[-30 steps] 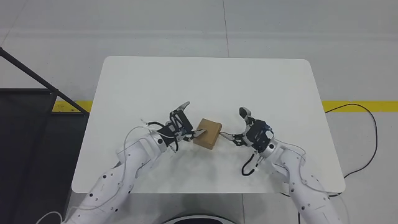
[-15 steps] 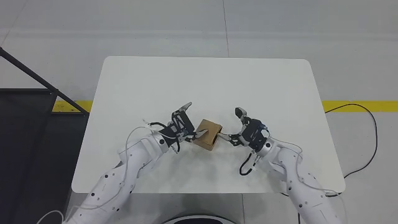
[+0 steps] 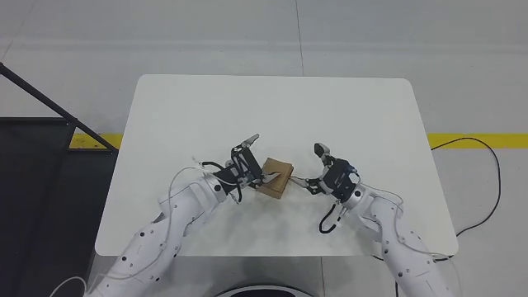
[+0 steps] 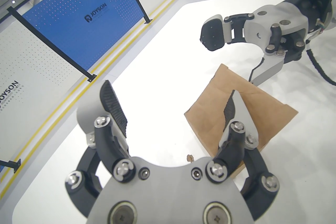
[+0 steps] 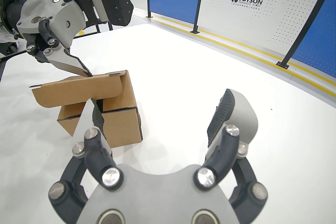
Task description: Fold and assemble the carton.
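Top view: left hand and right hand, both spread, touch the carton.

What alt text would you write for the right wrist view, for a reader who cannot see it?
A brown carton lies on a white table, its top flap half raised. The open right gripper has one finger at its open end; the open left gripper touches the flap's far edge.

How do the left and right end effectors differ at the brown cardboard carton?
The left end effector rests one fingertip on the raised lid of the brown cardboard carton; the right end effector has one finger at the carton's open end, below that lid. The left clearly touches; the right's contact is unclear. Both are wide open, gripping nothing.
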